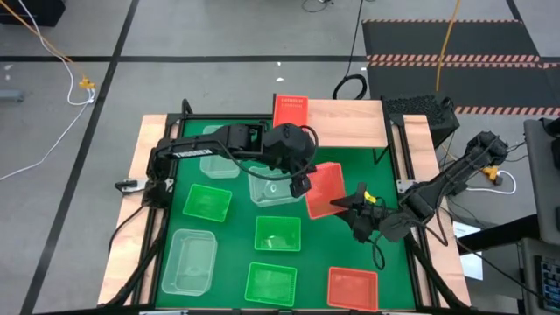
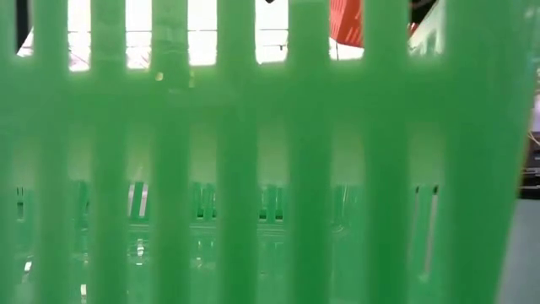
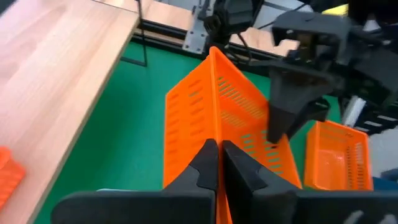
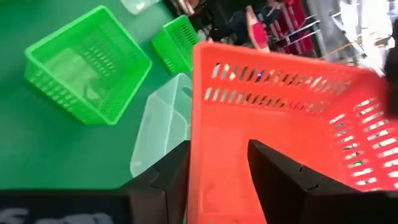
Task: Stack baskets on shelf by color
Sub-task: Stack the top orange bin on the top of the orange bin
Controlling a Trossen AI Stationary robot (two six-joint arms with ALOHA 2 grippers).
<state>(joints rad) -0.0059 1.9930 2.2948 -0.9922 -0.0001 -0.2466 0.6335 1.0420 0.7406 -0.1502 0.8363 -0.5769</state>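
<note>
The table (image 1: pixel 153 144) has a green mat, and the wooden shelf (image 1: pixel 350 122) stands along its far edge, toward the right corner. One orange basket (image 1: pixel 290 110) already rests at the left end of the shelf. On the mat lie three green baskets: one toward the left (image 1: pixel 206 203), one in the middle (image 1: pixel 278 234) and one at the near edge (image 1: pixel 270 283). The clear baskets are spread out: one at the near left (image 1: pixel 189 260), one in the middle (image 1: pixel 273 187) and one toward the far side (image 1: pixel 219 163). Another orange basket (image 1: pixel 353 288) sits at the near right corner.

The basket in work, a third orange one (image 1: pixel 325 189), is held tilted above the middle right of the mat. The left gripper (image 3: pixel 217 163) is pinched narrow on its wall. The right gripper (image 4: pixel 217 163) is partly open, one finger inside the basket and one outside, astride a wall; I cannot tell if it presses already.

This looks like a hand-over or a shared carry toward the shelf. To do it well, I judge that the right gripper should close firmly on the wall before the left one lets go, or the basket may swing and drop onto the clear basket under it. Then the basket should be made level and lowered straight into the orange one on the shelf.

I can read no brand, label or writing on anything.
</note>
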